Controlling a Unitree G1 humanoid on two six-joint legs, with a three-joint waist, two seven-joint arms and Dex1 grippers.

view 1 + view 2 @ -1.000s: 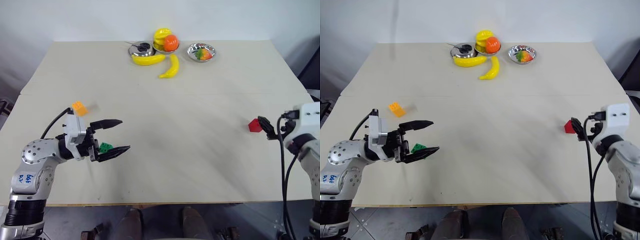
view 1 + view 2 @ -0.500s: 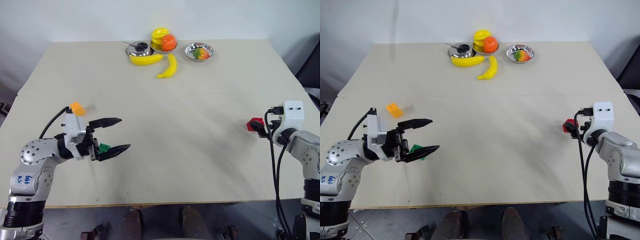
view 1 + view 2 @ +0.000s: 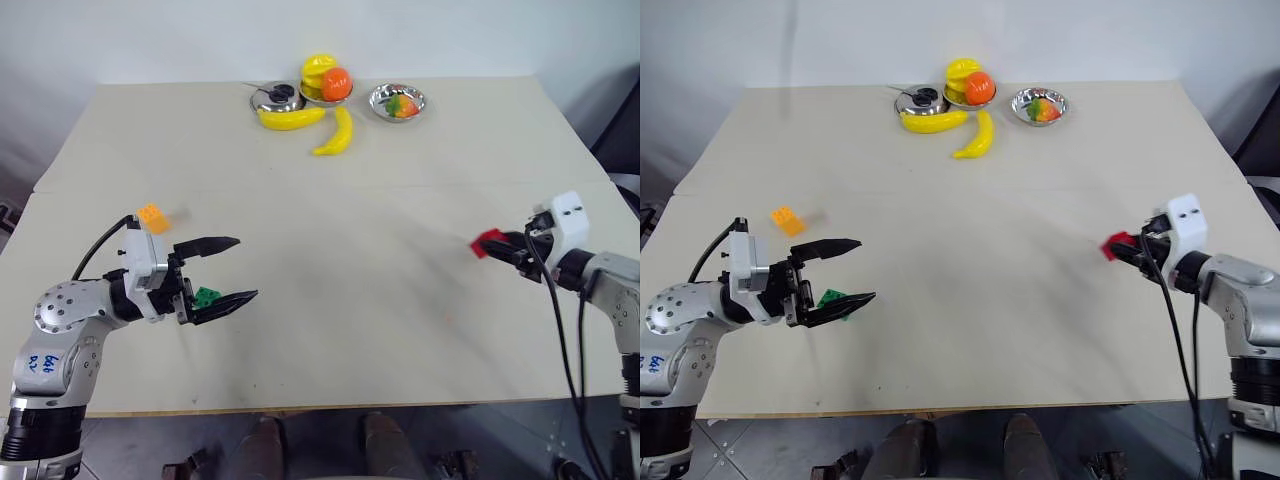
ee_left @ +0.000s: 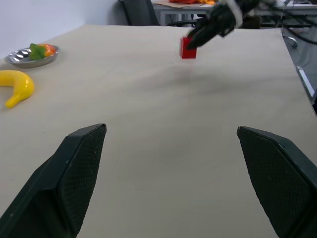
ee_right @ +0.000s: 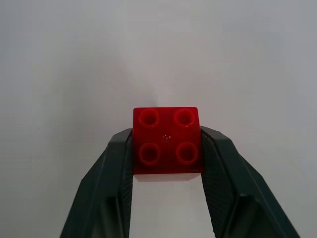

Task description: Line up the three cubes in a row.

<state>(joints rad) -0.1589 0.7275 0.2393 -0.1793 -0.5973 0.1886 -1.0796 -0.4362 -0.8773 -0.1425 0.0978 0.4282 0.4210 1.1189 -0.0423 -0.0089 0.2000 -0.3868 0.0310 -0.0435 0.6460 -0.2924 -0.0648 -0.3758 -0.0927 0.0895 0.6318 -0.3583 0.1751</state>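
Beige bench (image 3: 330, 230) carries everything, its pale top running wide between the two arms. Well beyond both sets of jaws, at the far edge, sit three metal bowls (image 3: 398, 102), two with round fruit, and two yellow bananas (image 3: 338, 132) lie just in front of them.

On the robot's left, the left gripper (image 3: 232, 270) hangs just above the bench with its jaws released and spread wide, pointing toward the middle. The green cube (image 3: 207, 296) lies on the bench close beside the lower jaw, near its base, partly hidden by it. The orange-yellow cube (image 3: 152, 215) rests on the bench a little beyond and outside these jaws, behind the wrist.

On the robot's right, the right gripper (image 3: 497, 245) has its jaws clenched on the red cube (image 5: 167, 141), one jaw against each side, studs facing the wrist camera. This cube is lifted clear of the bench, well apart from the other two.
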